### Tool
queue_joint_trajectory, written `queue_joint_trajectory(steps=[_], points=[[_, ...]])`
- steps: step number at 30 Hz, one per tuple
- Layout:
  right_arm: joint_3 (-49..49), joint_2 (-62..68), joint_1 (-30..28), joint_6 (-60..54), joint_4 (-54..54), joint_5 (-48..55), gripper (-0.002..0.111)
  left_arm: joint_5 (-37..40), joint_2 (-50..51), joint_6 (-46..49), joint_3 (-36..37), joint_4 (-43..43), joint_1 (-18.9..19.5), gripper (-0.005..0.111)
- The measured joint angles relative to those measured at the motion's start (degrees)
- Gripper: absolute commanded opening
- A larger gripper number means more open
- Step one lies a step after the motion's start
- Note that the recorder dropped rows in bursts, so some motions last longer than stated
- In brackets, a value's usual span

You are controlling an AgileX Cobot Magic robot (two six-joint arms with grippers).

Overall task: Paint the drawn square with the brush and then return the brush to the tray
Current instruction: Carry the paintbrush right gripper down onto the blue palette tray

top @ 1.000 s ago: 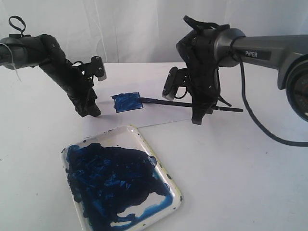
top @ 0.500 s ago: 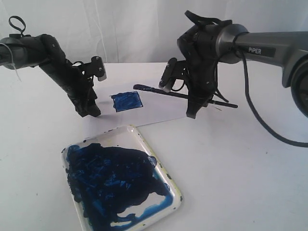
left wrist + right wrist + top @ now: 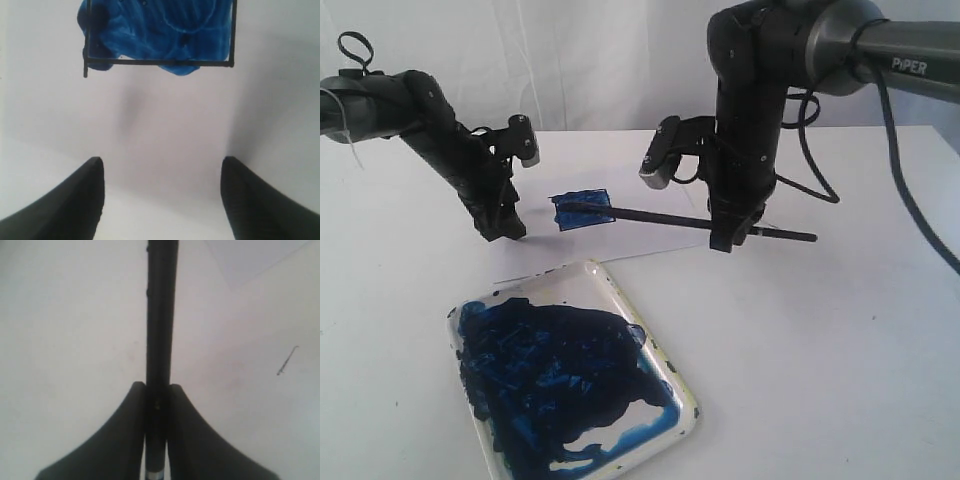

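The right gripper point(image 3: 725, 240) is clamping the brush point(image 3: 660, 217) partway along its thin, round black handle, with the jaws pressing flat against both sides. The brush is lying nearly level, its tip reaching over the drawn square point(image 3: 582, 210); contact with the paper cannot be confirmed. The square's black outline is holding streaky dark blue paint, some spilling past one edge. The left gripper point(image 3: 505, 228) is standing with jaws spread and empty just beside the square, over the white sheet point(image 3: 650, 238). The tray point(image 3: 620, 288), a glossy white rounded rectangle smeared dark blue, is sitting nearer the camera, apart from both grippers.
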Motion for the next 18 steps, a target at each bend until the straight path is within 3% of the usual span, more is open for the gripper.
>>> queue_joint_trajectory(steps=[8,15,18], points=[[10.4,-3.2,0.0,-5.8,2.0,0.2,0.0,1.4,-2.1,0.0,0.0,0.5,0.0,0.083],[17.8,-6.2,0.1,-8.8,6.1,0.3,0.0,4.5,-4.0,-3.6,0.1,1.2,0.0,0.068],[20.6,-6.4,1.1,-9.1,5.7,0.2,0.0,5.4,-5.7,-7.2,0.1,2.8,0.0,0.068]])
